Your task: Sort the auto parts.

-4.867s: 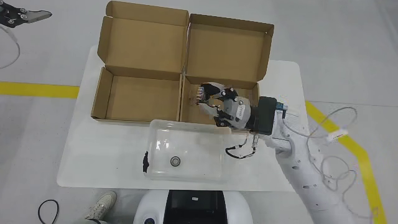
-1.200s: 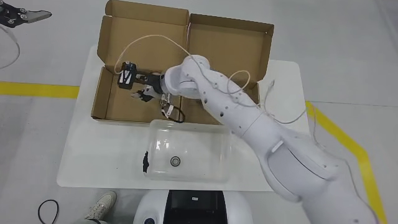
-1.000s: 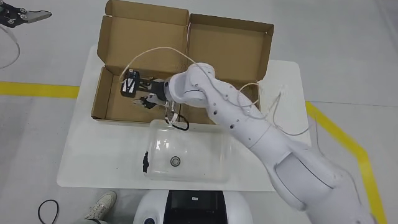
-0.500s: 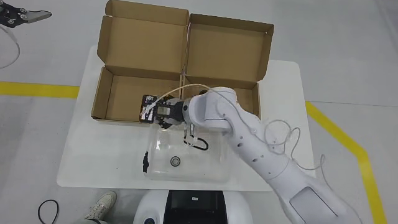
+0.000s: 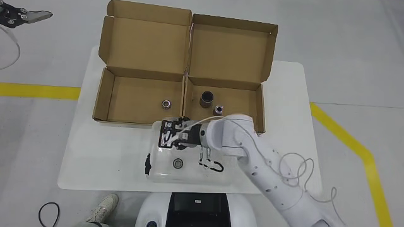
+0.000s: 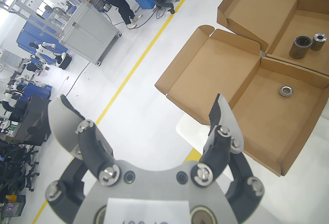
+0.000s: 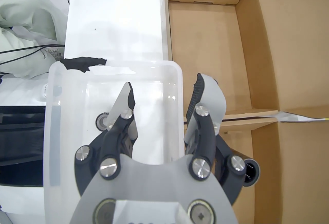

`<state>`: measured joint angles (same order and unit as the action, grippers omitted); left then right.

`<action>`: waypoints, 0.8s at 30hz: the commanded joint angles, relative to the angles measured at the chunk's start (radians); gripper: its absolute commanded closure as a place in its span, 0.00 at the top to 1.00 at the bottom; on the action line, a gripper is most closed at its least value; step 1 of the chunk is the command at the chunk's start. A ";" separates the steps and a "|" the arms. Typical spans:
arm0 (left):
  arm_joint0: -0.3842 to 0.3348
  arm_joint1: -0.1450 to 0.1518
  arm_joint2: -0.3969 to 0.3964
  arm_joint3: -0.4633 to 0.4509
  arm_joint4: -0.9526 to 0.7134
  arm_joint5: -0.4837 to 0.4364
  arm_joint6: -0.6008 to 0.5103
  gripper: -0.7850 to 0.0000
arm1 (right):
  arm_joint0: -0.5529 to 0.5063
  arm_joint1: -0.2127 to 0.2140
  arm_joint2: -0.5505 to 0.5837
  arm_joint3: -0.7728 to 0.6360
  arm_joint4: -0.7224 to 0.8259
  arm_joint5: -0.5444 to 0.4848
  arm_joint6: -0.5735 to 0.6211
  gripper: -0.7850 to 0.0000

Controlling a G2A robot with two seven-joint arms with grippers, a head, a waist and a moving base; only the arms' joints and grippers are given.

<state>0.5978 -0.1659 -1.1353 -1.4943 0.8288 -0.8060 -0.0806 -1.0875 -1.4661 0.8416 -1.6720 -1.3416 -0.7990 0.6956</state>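
Note:
My right gripper (image 5: 163,135) (image 7: 163,90) hangs open and empty over the far-left corner of the clear plastic bin (image 5: 218,178) (image 7: 51,148). A small metal bearing (image 5: 178,162) (image 7: 101,121) lies on the bin floor, partly hidden behind one finger (image 7: 123,106). The left cardboard box (image 5: 126,101) (image 6: 270,132) holds another bearing (image 5: 166,103) (image 6: 286,90). A dark cylinder (image 5: 206,99) (image 6: 300,47) and a small sleeve (image 5: 219,108) (image 6: 318,41) stand in the right box (image 5: 243,101). My left gripper (image 5: 22,16) (image 6: 140,106) is open, off the table to the far left.
Both boxes have their lids standing open at the back of the white table (image 5: 287,101) (image 7: 115,3). A strip of black tape (image 5: 147,162) (image 7: 82,63) sits on the bin's left rim. Bare table lies left of the bin.
My right gripper pulled back from inside the left box toward the near side and now hangs over the bin. A bearing lies in the left box, which was empty earlier.

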 commanded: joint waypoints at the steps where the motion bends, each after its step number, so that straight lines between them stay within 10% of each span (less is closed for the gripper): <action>1: 0.000 0.000 0.000 0.000 0.000 0.000 0.000 1.00 | -0.023 0.009 0.013 -0.010 -0.004 -0.010 -0.011 0.50; 24: 0.000 0.000 0.000 0.000 0.000 0.000 0.000 1.00 | -0.050 0.055 -0.056 0.061 -0.130 -0.197 -0.109 0.48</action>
<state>0.5978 -0.1659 -1.1353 -1.4943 0.8288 -0.8060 -0.0806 -1.1444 -1.4104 0.7910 -1.6217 -1.4786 -0.9928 0.5832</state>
